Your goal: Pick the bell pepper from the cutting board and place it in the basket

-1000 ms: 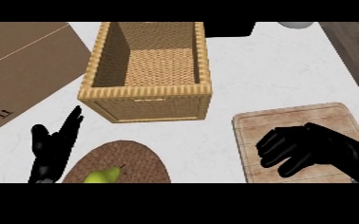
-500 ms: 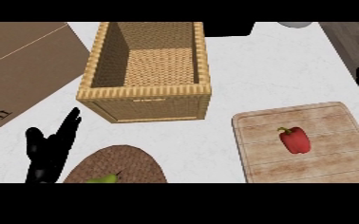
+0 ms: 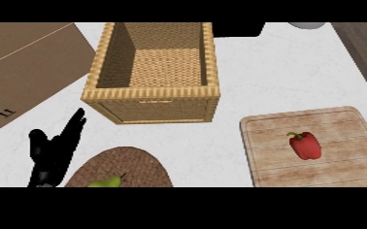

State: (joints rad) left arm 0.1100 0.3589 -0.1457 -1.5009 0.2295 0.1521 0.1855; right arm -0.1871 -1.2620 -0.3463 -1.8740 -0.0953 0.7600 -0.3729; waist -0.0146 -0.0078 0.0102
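Note:
A red bell pepper (image 3: pixel 305 145) with a green stem lies on the wooden cutting board (image 3: pixel 272 167) at the lower right. The wicker basket (image 3: pixel 152 93) stands in the upper middle, and nothing shows inside it. My left hand (image 3: pixel 54 151) rests at the lower left with its fingers straight and pointing up, far from the pepper. My right hand is out of the view.
A brown woven mat (image 3: pixel 136 167) at the bottom holds a green pear (image 3: pixel 106 182), partly cut off by the lower edge. A cardboard box (image 3: pixel 32 60) sits at the left. A dark object (image 3: pixel 238 29) and a grey item (image 3: pixel 308 25) lie along the top.
My right hand covered the cutting board a second ago and has since left the view, uncovering the pepper. The left hand has barely moved.

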